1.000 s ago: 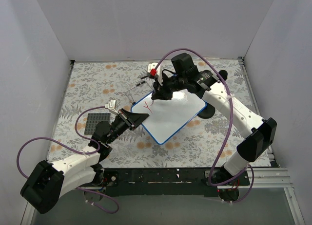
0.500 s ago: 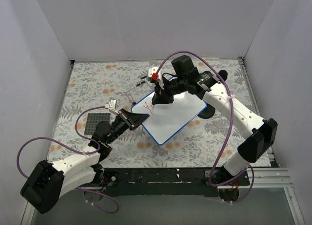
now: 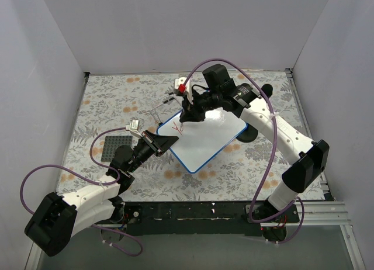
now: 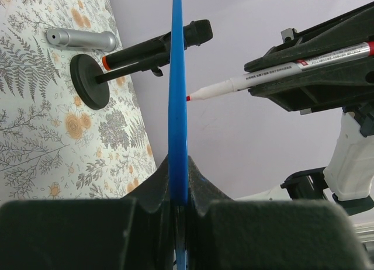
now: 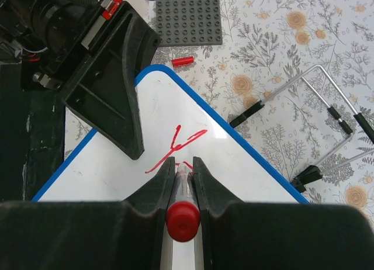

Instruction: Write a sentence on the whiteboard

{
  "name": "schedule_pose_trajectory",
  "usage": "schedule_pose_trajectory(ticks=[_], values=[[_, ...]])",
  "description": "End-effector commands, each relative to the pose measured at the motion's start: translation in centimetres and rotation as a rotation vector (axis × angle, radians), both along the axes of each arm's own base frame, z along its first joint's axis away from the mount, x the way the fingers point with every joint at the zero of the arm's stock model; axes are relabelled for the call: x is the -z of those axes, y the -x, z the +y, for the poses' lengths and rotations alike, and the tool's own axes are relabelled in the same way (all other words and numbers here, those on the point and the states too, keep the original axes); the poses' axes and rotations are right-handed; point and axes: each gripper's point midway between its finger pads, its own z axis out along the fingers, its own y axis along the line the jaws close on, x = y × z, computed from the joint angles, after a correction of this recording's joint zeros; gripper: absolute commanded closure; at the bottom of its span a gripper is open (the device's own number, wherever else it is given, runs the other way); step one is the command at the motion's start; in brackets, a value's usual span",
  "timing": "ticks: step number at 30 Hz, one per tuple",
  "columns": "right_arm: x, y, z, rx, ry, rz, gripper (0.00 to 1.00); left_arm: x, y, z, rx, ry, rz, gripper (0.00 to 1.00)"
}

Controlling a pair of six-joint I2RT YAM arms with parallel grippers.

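**Whiteboard** [image 3: 207, 138]: is held up above the floral cloth by the left gripper, turned so one corner faces left. It reads as thin, stiff and light, with a glossy face that is likely slick. The blue rim is the best hold, as a grip on the face would slip and smear wet ink. It probably needs bracing against pen pressure.

**Sentence** [image 5: 178, 144]: only a few red strokes, at the board's far-left end. It cannot be read, and most of the face is blank. The ink is likely fresh, so it should not be touched.

**Left gripper** [image 4: 178, 165]: fingers pinched tight on the rim at the board's left corner, clear of the strokes.

**Right gripper** [image 5: 183, 168]: fingers closed around the marker [image 4: 263, 77], gripping mid-barrel with the red butt end toward the wrist. The tip sits at or just off the face beside the strokes, and contact cannot be judged. The barrel is slim, smooth and light, so a firm pinch with gentle downward force should serve.

**Also present:**
- Plate [image 3: 114, 147]: dark, studded, left of the board.
- Red cap [image 5: 183, 61]: loose between plate and board.
- Wire stand [image 5: 315, 89]: just beyond the board's far edge.
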Motion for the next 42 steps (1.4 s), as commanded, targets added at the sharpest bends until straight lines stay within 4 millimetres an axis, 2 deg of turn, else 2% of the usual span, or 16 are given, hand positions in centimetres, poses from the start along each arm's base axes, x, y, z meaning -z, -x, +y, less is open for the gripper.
schedule_pose_trajectory(ticks=[1, 7, 14, 17, 30, 35, 40, 42], values=[[-2.2, -1.5, -0.4, 0.056, -0.035, -0.065, 0.99, -5.4, 1.0, 0.4, 0.010, 0.121, -0.159, 1.00], [-3.6, 0.4, -1.0, -0.023, -0.095, -0.044, 0.99, -5.4, 0.9, 0.4, 0.011, 0.123, -0.157, 1.00], [-2.7, -1.7, -1.1, 0.072, -0.067, -0.051, 0.99, -5.5, 1.0, 0.4, 0.011, 0.124, -0.159, 1.00], [-2.2, -1.8, -1.1, 0.074, -0.058, -0.041, 0.99, -5.6, 1.0, 0.5, 0.010, 0.125, -0.163, 1.00], [-0.5, 1.3, -2.9, 0.013, -0.028, -0.003, 0.99, -5.4, 0.9, 0.5, 0.005, 0.124, -0.157, 1.00], [-0.9, -0.3, -3.0, 0.068, -0.017, -0.044, 0.99, -5.4, 0.9, 0.4, 0.010, 0.123, -0.155, 1.00], [-2.7, -2.3, -2.6, 0.107, -0.048, -0.074, 0.99, -5.5, 1.0, 0.5, 0.009, 0.124, -0.158, 1.00], [-2.7, -3.0, -2.4, 0.117, -0.046, -0.072, 0.99, -5.5, 1.0, 0.4, 0.010, 0.122, -0.158, 1.00]])
